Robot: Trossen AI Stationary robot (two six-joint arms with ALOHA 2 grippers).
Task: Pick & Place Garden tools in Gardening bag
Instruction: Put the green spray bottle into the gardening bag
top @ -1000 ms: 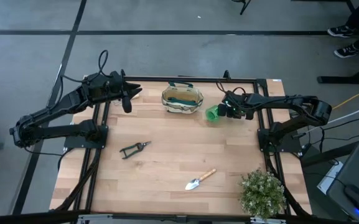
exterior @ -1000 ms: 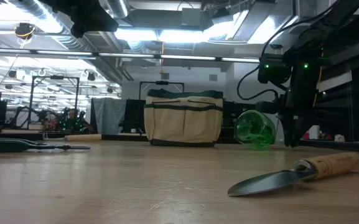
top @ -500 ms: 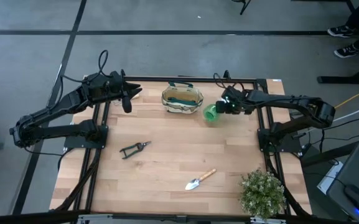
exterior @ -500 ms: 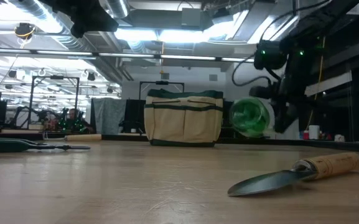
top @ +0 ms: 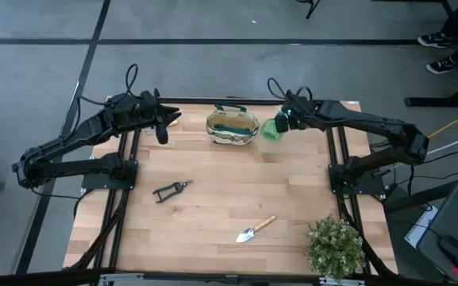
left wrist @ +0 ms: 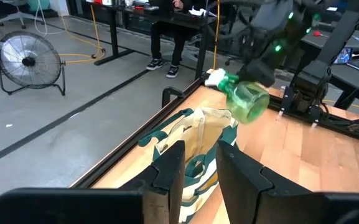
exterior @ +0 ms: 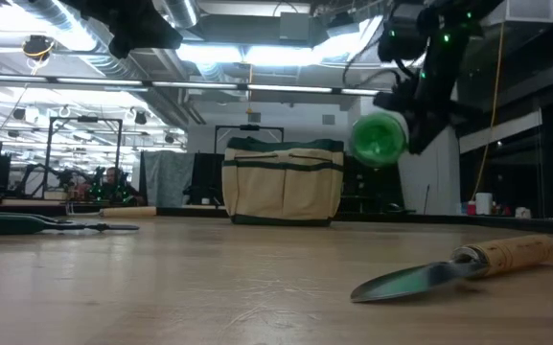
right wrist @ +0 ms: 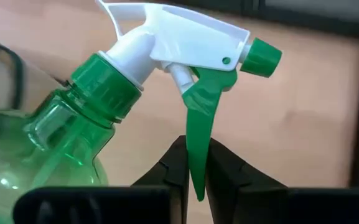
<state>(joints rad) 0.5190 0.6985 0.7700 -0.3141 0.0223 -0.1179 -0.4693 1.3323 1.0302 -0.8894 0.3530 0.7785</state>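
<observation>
- The green spray bottle (top: 270, 129) is held off the table by its trigger in the right gripper (right wrist: 191, 163), closed on it.
- It lies roughly level, base toward the gardening bag (top: 232, 126), nozzle rightward.
- The left gripper (left wrist: 195, 160), slightly parted, holds nothing.

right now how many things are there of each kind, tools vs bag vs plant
Garden tools: 4 – green spray bottle held up by the right gripper, pruning shears, trowel, another wooden-handled tool
Gardening bag: 1
Potted plant: 1
Total: 6
</observation>
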